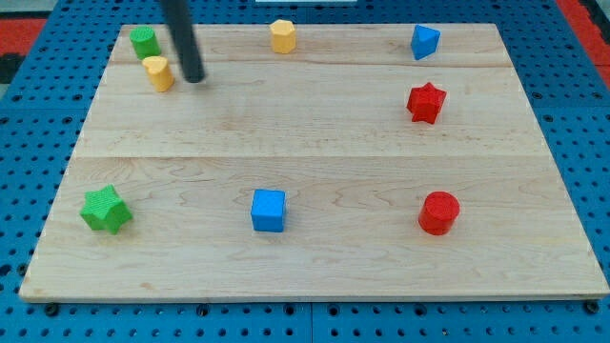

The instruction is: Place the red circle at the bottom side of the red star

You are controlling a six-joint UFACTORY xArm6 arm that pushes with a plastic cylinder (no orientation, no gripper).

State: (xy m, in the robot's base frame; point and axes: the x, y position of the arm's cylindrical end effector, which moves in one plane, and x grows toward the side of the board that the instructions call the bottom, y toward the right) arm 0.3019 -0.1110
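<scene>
My tip (194, 78) has no gripper, just a bare rod, near the bench's (315, 267) top-left; the red circle (439, 211) lies far toward the bottom-right, already below the red star (426, 102), well apart

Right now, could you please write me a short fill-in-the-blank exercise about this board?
1. My tip sits just right of the ___ block near the view's top left.
2. The red circle lies toward the view's ___ from the red star.
3. The blue cube lies between the red circle and the green ___.

Answers: yellow; bottom; star
</scene>
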